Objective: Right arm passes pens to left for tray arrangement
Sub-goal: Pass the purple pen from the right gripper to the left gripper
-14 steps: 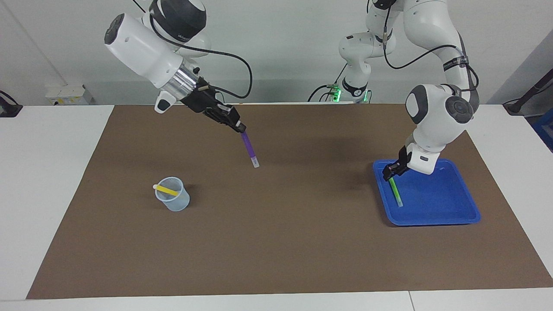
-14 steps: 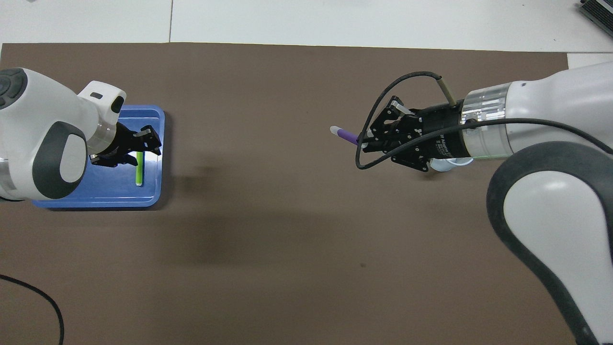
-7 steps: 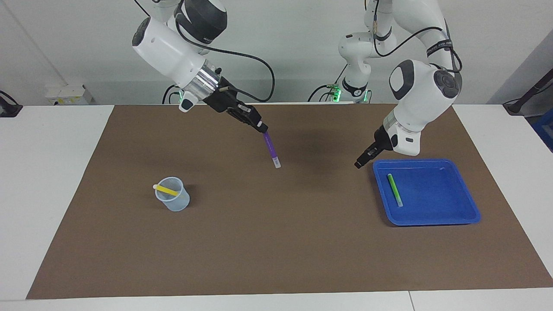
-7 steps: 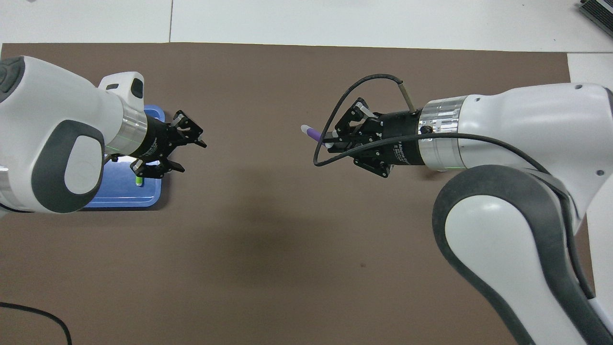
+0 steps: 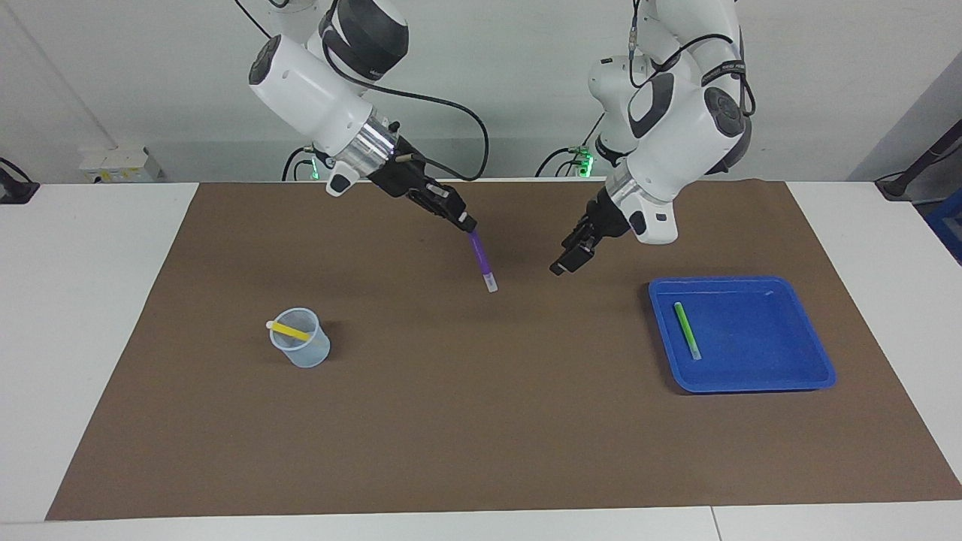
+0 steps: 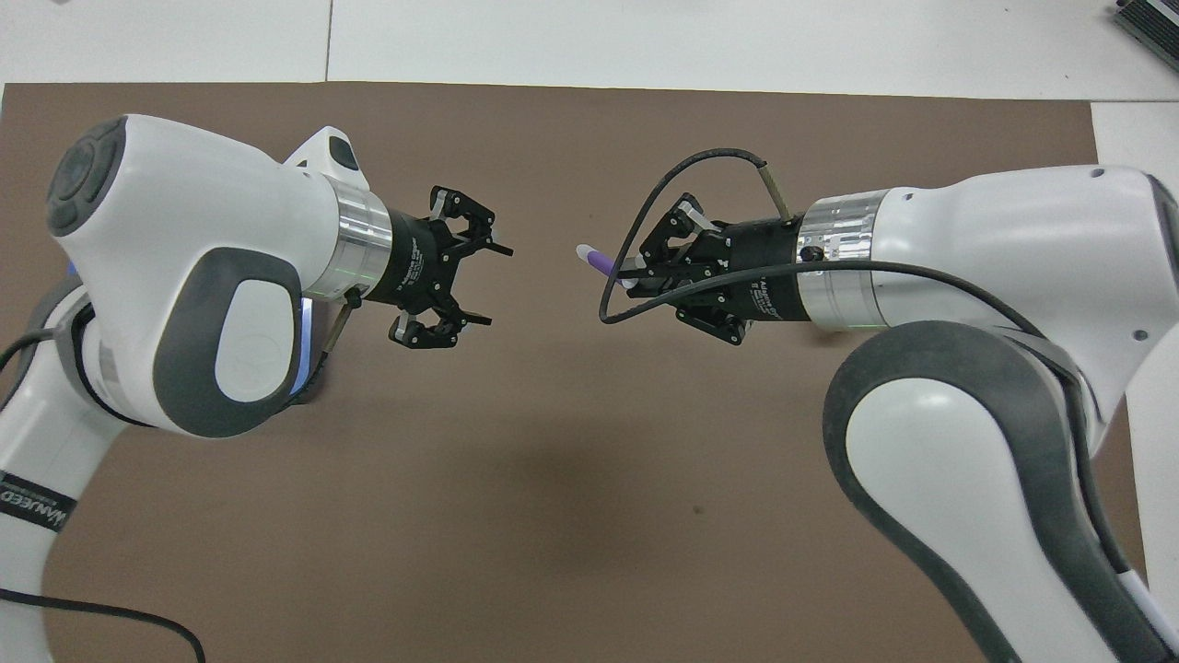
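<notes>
My right gripper [image 5: 464, 222] [image 6: 626, 273] is shut on the purple pen [image 5: 481, 259] [image 6: 597, 261] and holds it tilted in the air over the middle of the mat, pale cap down. My left gripper [image 5: 565, 263] [image 6: 497, 285] is open and empty, up over the mat, its fingers pointing at the pen a short gap away. The green pen [image 5: 686, 330] lies in the blue tray [image 5: 782, 376] at the left arm's end. The yellow pen [image 5: 289, 329] rests in a small translucent cup [image 5: 302, 349]. In the overhead view the left arm hides most of the tray.
A brown mat [image 5: 481, 421] covers the white table [image 5: 75, 300]. The cup stands toward the right arm's end. A loose black cable [image 6: 645, 212] loops off the right wrist.
My left gripper has left the tray, with the green pen lying in it, risen and swung toward the middle. My right gripper has carried the purple pen toward it.
</notes>
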Controlling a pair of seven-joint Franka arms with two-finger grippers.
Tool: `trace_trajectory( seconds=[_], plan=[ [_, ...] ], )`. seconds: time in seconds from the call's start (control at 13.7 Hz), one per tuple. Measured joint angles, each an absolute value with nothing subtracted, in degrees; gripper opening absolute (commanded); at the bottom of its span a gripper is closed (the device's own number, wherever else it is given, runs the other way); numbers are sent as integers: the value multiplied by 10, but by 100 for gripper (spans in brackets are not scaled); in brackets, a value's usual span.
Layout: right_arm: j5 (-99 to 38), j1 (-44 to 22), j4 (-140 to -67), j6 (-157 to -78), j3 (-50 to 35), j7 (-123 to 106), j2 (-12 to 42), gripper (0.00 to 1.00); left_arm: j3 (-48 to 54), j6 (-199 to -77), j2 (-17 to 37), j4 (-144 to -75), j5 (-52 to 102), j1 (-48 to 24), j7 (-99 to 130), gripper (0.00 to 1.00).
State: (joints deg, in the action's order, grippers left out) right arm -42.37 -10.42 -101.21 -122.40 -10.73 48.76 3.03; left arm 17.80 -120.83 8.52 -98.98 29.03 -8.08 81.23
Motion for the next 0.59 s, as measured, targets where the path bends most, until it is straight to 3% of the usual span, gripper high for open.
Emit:
trace_trajectory(
  seconds=[0.29,0.59],
  plan=[
    [-424,-104,-1014,-1224,-107,488,30,6,179,-1351,106,-990,294,-161,938,74],
    [-424,-104,-1018,-1224,-107,488,30,6,179,-1363,112,-991,294,-186,963,66]
  ],
)
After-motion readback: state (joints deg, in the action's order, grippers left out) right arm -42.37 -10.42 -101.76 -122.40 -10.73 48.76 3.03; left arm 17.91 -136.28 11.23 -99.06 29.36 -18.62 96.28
